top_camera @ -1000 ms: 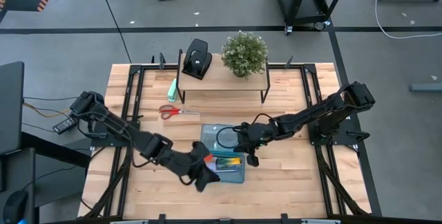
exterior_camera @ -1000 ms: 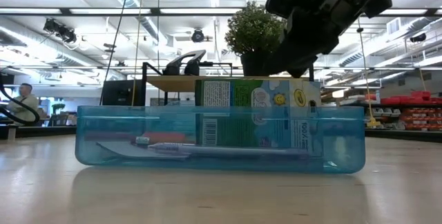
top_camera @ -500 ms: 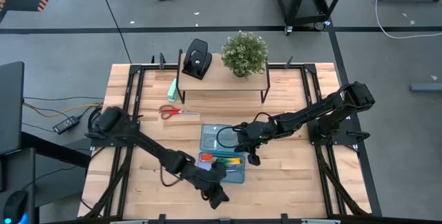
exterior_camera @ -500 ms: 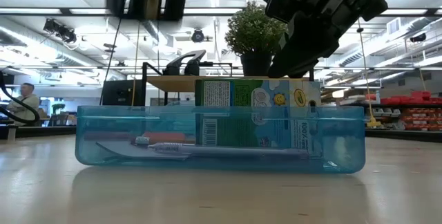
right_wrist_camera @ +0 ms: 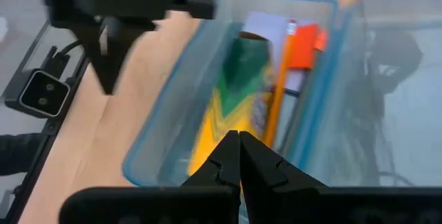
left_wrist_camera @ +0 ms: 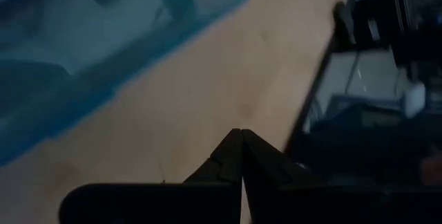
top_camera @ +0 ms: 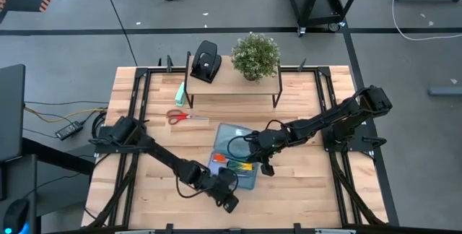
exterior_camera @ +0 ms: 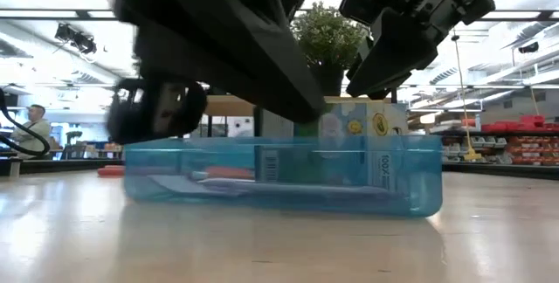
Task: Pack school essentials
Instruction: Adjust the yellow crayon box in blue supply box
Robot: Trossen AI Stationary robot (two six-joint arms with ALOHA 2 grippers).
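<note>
Overhead, low and wrist views of the packing table. The left gripper [top_camera: 229,204] hovered over bare table [top_camera: 303,191] just off the near corner of the blue box [top_camera: 249,185], its jaws pressed together and empty; its fingertips [left_wrist_camera: 241,141] met in a point above the wood, with the box wall [left_wrist_camera: 124,51] ahead of them. The right gripper [top_camera: 265,167] was poised at the box's right edge, jaws likewise pressed together and holding nothing; directly beyond its closed tips [right_wrist_camera: 238,141] lay the box contents. Inside the box, the yellow-green crayon box [right_wrist_camera: 231,106] lay lengthwise ahead of the right jaws, with the orange pencil [right_wrist_camera: 280,92] alongside it and a small orange piece [right_wrist_camera: 304,44] near the box's far end. In the low view the crayon box [exterior_camera: 367,143] rose above the box rim, and pens or pencils [exterior_camera: 288,187] lay along the floor, not distinguishable singly. The red-handled scissors [top_camera: 185,117] lay on the table, well apart from both jaws, in front of the wooden shelf [top_camera: 231,86], which carried the black hole punch [top_camera: 206,61] and potted plant [top_camera: 255,55].
</note>
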